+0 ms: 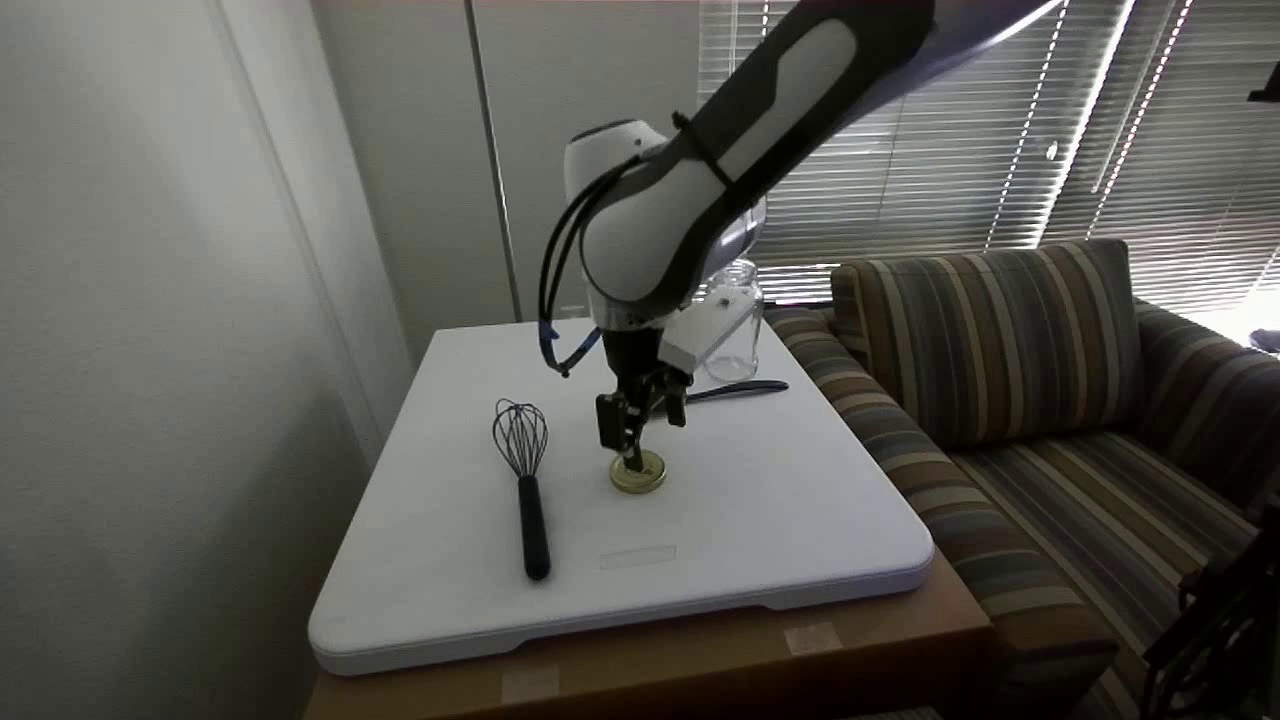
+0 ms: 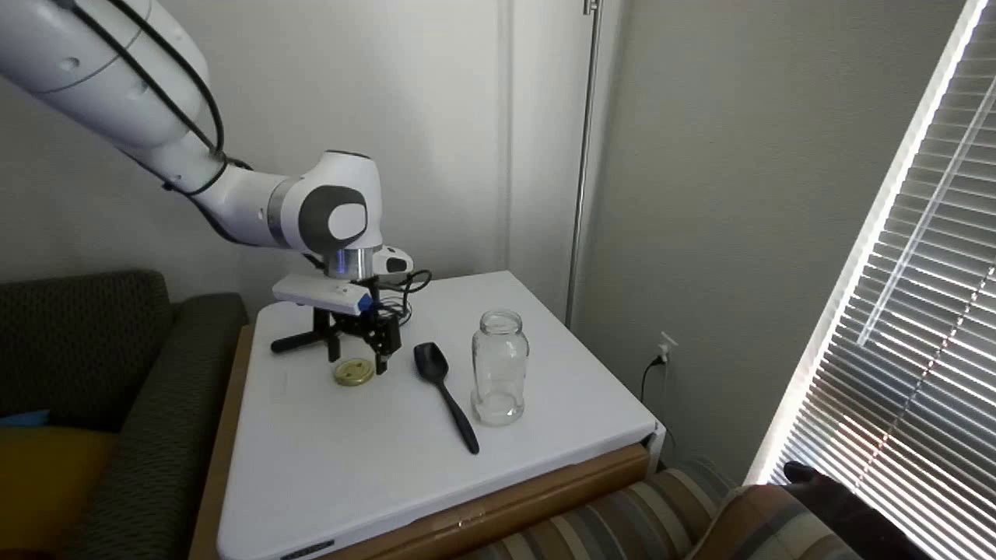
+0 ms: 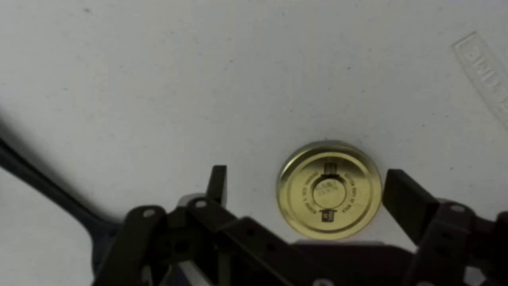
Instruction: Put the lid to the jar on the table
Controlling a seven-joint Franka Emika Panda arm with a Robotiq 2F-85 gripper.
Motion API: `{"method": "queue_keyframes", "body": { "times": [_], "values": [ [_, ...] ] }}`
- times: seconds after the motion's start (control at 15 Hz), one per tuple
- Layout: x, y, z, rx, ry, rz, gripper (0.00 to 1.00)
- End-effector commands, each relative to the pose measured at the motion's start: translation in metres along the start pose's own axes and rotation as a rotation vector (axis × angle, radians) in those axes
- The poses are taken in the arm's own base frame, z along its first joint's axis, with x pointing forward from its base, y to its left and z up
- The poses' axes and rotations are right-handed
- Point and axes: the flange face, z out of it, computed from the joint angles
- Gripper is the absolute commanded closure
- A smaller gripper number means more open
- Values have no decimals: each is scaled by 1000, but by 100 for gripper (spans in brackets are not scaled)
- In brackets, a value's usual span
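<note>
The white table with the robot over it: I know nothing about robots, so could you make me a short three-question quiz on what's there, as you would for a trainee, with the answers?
1. True or false: the gold lid lies on the white table, off the glass jar.
2. In an exterior view, what lies between the lid and the jar? A: the whisk; B: the black spoon; C: the striped couch.
3. In the wrist view, is the gripper open or shut, and how can you tell?

Key: 1: true. 2: B. 3: open; its fingers stand apart, with the lid showing between them.
</note>
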Motion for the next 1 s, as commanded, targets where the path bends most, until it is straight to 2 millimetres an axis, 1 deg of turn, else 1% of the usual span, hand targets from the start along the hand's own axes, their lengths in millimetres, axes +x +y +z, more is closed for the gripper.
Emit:
{"method": "queue_keyframes", "body": {
  "times": [0.0, 0.13, 0.27, 0.4, 0.53, 0.6, 0.67, 0.8, 0.93],
  "values": [
    [-11, 27, -65, 15, -43, -35, 0],
    [-16, 36, -99, 33, -54, -68, 0],
    [-21, 42, -129, 70, -52, -127, 0],
    [-24, 47, -154, 117, -42, -180, 0],
    [-28, 52, -174, 160, -32, -203, 0],
    [-29, 55, -179, 183, -33, -215, 0],
    [-20, 48, -168, 131, -26, -181, 0],
    [-23, 53, -179, 153, -25, -194, 0],
    [-24, 53, -179, 157, -25, -197, 0]
  ]
}}
